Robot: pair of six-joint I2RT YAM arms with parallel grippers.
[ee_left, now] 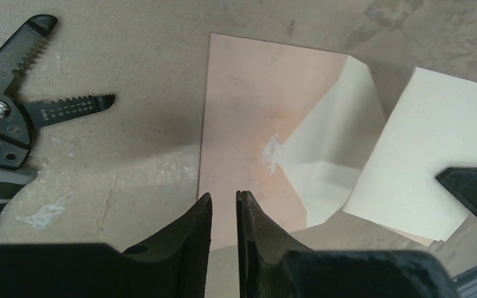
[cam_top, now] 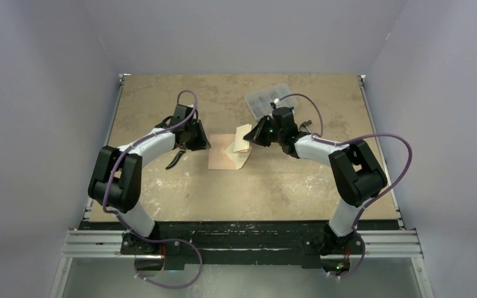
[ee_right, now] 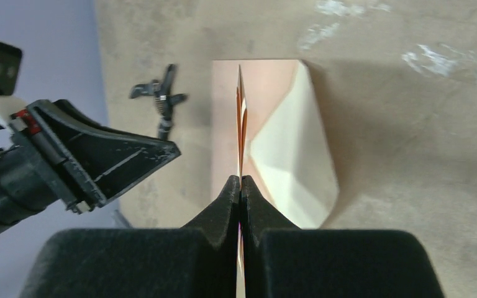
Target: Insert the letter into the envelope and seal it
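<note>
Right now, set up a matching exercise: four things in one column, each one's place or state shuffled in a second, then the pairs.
1 letter
2 envelope
3 wire strippers
4 clear box

A far side of the table
B lying flat, flap open
C pinched in the right fingers
D left of the envelope

Pairs: 1-C, 2-B, 3-D, 4-A

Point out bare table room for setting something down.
Free: the near strip between envelope and arm bases; the far edge left of the plastic box. Crowded: mid-table, where pliers, left claw, envelope and right claw with letter bunch.
</note>
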